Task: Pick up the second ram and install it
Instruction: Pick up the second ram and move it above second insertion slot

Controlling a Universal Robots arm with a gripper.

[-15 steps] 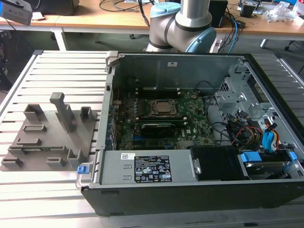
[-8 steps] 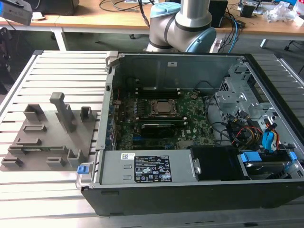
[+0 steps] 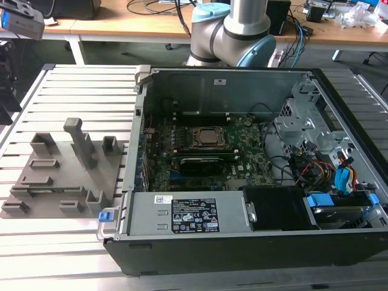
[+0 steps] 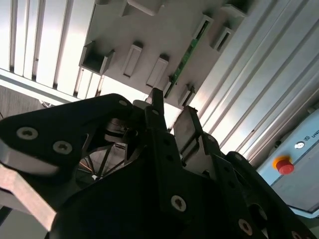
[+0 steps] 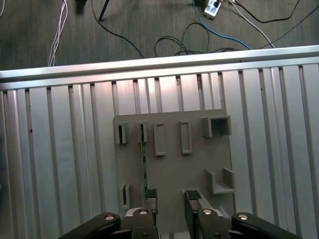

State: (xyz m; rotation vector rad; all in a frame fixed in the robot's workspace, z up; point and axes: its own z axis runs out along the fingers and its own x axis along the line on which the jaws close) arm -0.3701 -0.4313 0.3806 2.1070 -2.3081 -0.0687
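**Your gripper (image 5: pixel 171 195) hung over the gray fixture block (image 5: pixel 174 164), jaws apart and empty.**
Just past the jaws, in both wrist views, the second ram (image 5: pixel 144 164) (image 4: pixel 185 59) stood on edge in a slot of the block. The block lay on the slatted counter (image 5: pixel 60 149). In the exterior view, the open computer case (image 3: pixel 242 91) sat beside the block, toward the exterior view's right.

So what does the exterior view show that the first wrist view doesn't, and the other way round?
Exterior view: the open computer case, its motherboard and the arm's base. First wrist view: the open gripper, the second ram edge-on in its slot, floor cables. Both: the gray fixture block on the slatted table.
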